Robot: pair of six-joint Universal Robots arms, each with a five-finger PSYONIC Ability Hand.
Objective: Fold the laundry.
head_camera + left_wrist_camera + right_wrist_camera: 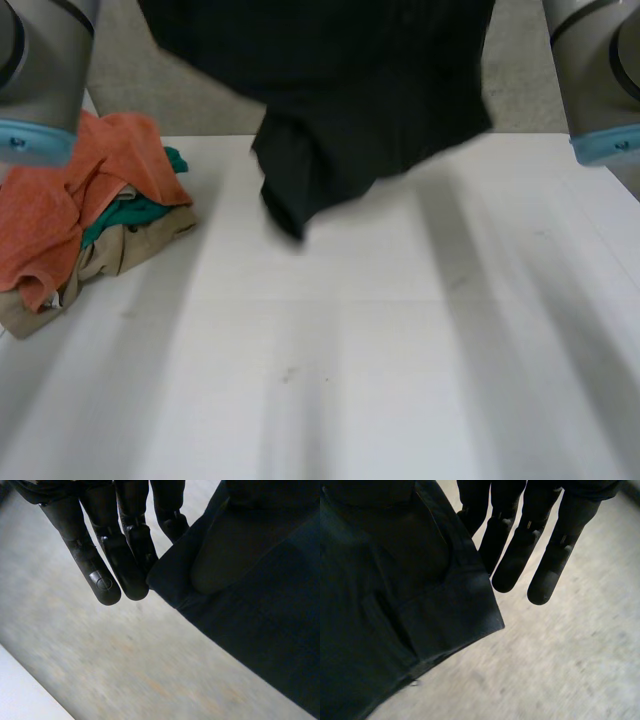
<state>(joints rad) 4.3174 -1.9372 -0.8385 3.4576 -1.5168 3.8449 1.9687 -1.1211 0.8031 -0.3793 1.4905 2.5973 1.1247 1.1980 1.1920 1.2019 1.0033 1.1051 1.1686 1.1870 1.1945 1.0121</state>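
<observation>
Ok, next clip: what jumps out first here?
A black garment hangs in the air over the far side of the white table, pinched at a corner by the left hand and by the right hand. A laundry pile, orange on top, sits on the table's left side.

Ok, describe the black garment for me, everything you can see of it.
The black garment is dark, soft cloth with stitched hems, held up over the white table and hanging bunched down to a drooping point. The left hand pinches one upper corner and the right hand pinches the other.
</observation>
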